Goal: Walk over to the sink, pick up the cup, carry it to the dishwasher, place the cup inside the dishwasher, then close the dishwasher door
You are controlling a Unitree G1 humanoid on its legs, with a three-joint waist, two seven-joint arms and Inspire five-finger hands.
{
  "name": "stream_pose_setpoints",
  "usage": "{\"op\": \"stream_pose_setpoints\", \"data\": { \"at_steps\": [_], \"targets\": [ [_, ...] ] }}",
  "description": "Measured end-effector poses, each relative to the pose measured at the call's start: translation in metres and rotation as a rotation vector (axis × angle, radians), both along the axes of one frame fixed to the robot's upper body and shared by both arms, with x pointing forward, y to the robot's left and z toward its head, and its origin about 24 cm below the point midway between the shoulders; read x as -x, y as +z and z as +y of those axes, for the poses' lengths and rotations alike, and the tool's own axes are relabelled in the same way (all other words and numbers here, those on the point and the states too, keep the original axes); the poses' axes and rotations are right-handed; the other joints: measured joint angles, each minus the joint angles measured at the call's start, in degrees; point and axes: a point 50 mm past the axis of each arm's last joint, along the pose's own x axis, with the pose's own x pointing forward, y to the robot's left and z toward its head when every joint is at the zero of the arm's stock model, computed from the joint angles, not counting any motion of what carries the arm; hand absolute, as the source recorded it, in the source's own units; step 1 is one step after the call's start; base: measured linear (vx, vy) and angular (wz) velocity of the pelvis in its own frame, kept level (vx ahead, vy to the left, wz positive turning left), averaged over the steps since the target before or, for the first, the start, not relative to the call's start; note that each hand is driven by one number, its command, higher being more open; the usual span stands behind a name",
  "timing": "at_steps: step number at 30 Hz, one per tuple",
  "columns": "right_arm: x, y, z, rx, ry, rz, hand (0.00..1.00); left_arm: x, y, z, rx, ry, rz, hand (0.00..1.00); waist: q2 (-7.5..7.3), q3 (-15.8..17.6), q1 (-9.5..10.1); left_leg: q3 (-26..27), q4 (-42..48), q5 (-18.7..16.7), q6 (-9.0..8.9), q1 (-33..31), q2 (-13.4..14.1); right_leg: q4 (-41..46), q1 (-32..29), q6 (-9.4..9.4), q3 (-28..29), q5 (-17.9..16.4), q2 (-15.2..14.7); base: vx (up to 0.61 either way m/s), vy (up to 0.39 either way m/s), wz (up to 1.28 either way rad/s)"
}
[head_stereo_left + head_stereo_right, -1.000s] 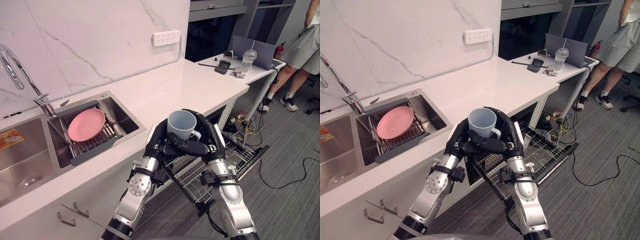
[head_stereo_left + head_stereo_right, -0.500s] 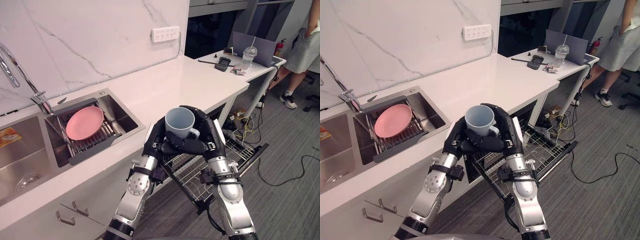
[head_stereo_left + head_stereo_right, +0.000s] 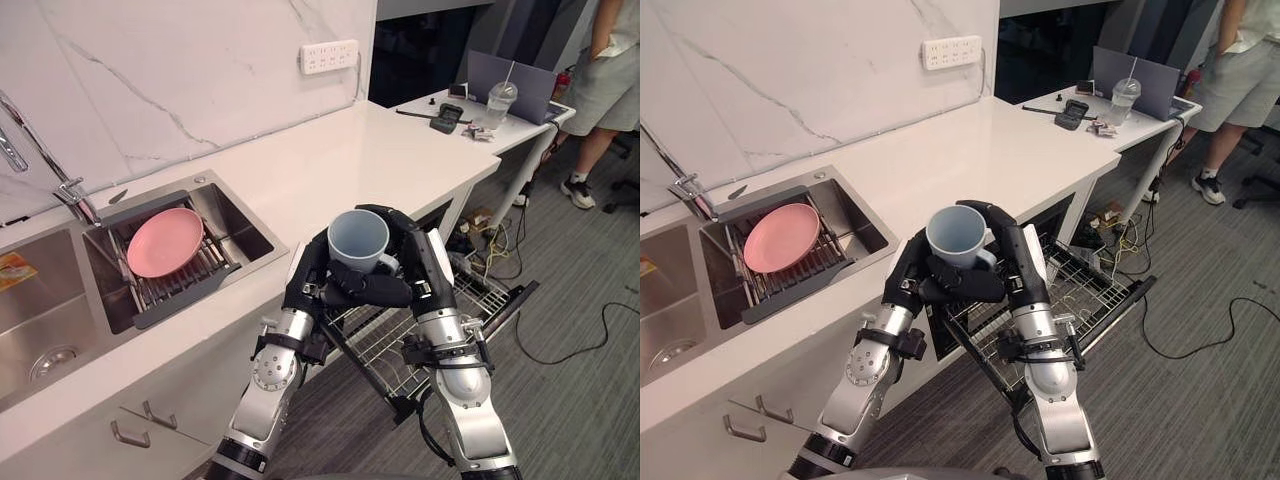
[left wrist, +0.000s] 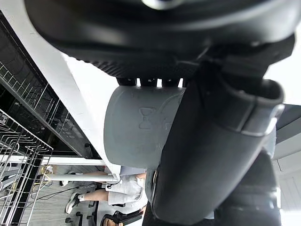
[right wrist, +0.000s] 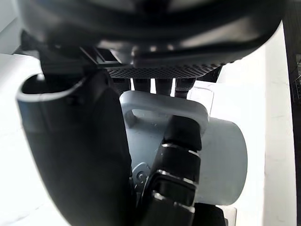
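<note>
Both hands are clamped on the cup. The left hand [image 3: 308,285] curls its fingers round the cup's left side, and the right hand [image 3: 425,262] closes round the right side, by the handle. The grey cup [image 3: 359,238] sits upright, mouth up, just off the counter edge and above the wire rack [image 3: 395,345] pulled out of the open dishwasher.

Judgement: the two-handed hold passes the cup from the left hand to the right. Pick-up is complete; placement is not yet done. The rack stands out ready to receive it, but the next move calls for the left hand to let go, leaving the cup in the right.

Farther off, the sink [image 3: 245,230] holds a pink plate [image 3: 165,243] on a drainer. A person [image 3: 612,70] stands beyond the side table [image 3: 520,128], well apart.
</note>
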Motion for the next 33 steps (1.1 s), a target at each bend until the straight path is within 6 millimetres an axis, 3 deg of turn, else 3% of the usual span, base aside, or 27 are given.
{"op": "stream_pose_setpoints", "data": {
  "at_steps": [14,21,27,33],
  "targets": [
    [0.012,0.002,0.009,0.053,-0.107,-0.03,0.3,0.002,-0.004,-0.003,0.065,-0.017,0.035,0.9,0.85,0.71,-0.02,-0.01,-0.01,-0.02,-0.01,0.08,0.0,-0.01,0.08,0.08,-0.02,-0.06,-0.01,0.0,0.0,0.0],
    [0.021,0.0,0.015,0.023,-0.203,-0.041,0.3,0.011,-0.016,-0.009,0.091,0.048,0.122,0.9,0.87,0.72,0.01,0.22,0.0,-0.06,-0.02,0.11,0.0,-0.08,0.06,0.09,0.15,-0.06,-0.02,0.0,0.0,0.0],
    [0.027,0.018,-0.027,-0.065,-0.546,-0.163,0.3,0.027,-0.042,0.016,0.058,0.213,0.248,0.9,0.88,0.7,0.13,0.76,0.0,-0.15,0.03,0.38,0.01,-0.08,0.06,0.09,0.36,-0.06,-0.02,0.0,0.0,-0.03],
    [0.034,0.017,-0.03,-0.072,-0.579,-0.162,0.3,0.029,-0.039,0.006,0.068,0.175,0.24,0.9,0.93,0.33,0.2,0.89,0.0,-0.15,0.03,0.45,-0.01,-0.06,0.1,0.09,0.44,-0.06,-0.05,0.0,0.0,-0.01]
  ]
}}
